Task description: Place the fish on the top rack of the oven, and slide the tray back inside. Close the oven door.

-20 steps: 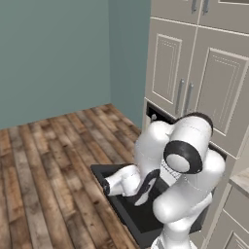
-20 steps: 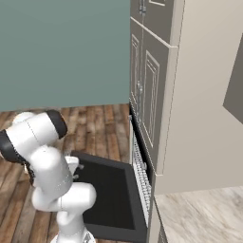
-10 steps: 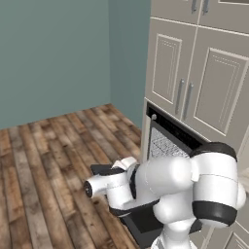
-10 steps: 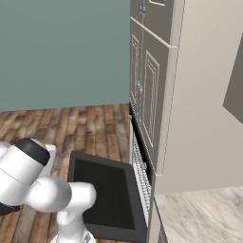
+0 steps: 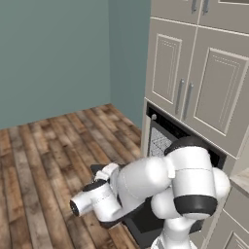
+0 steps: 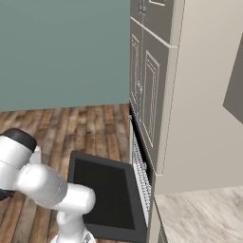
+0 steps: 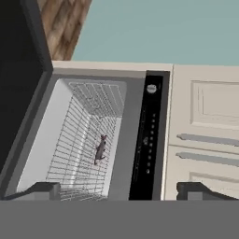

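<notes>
In the hand view, rolled on its side, the oven (image 7: 150,135) stands open with its black control strip beside the pale cavity. The top rack (image 7: 79,140), a silver wire tray, lies in that cavity. The small grey-brown fish (image 7: 100,149) rests on its wires near the middle. The oven door (image 7: 18,70) hangs open, a black panel at the left edge. My gripper (image 7: 116,191) is open, well back from the oven, with nothing between its fingertips (image 7: 44,190). From the base, the door (image 6: 102,190) lies flat over the floor and the rack's (image 6: 141,174) edge shows at the oven mouth.
Beige panelled cabinet doors (image 5: 211,90) with silver handles stand above the oven. Wooden floor (image 5: 44,155) stretches left to a teal wall. My white arm (image 5: 146,187) reaches low and leftward in front of the open door (image 5: 146,224). A pale counter (image 6: 199,213) runs at the right.
My arm has swung down and to the left, away from the oven front, uncovering the oven opening and rack. The jaws have stayed open and the door has stayed down.
</notes>
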Robot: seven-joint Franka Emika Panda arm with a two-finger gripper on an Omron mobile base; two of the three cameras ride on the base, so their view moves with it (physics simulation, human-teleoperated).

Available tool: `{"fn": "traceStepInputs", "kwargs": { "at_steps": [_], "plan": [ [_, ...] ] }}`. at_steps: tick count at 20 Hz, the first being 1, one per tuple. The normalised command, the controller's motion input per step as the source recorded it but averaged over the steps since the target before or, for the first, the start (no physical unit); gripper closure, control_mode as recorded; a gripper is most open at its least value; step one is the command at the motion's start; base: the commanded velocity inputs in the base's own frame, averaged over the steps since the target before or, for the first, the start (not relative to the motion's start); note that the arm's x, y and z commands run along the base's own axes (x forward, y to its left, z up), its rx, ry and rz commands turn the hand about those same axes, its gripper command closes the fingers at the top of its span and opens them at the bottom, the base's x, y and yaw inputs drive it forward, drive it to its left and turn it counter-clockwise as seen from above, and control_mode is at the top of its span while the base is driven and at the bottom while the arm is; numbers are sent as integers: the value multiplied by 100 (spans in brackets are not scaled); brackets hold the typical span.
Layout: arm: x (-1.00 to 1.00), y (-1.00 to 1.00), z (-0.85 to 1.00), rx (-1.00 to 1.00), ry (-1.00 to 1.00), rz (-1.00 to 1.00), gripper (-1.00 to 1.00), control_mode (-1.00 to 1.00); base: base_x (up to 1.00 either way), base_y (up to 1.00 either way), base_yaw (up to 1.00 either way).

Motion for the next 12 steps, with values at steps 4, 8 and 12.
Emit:
{"fn": "traceStepInputs", "kwargs": {
  "at_steps": [4,8,12],
  "plan": [
    [0,100,-36,-29,0,-5,-100,-100,0,0,0],
    [0,100,-45,-24,0,-11,-100,-100,0,0,0],
    [0,100,-52,-20,0,-19,-100,-100,0,0,0]
  ]
}}
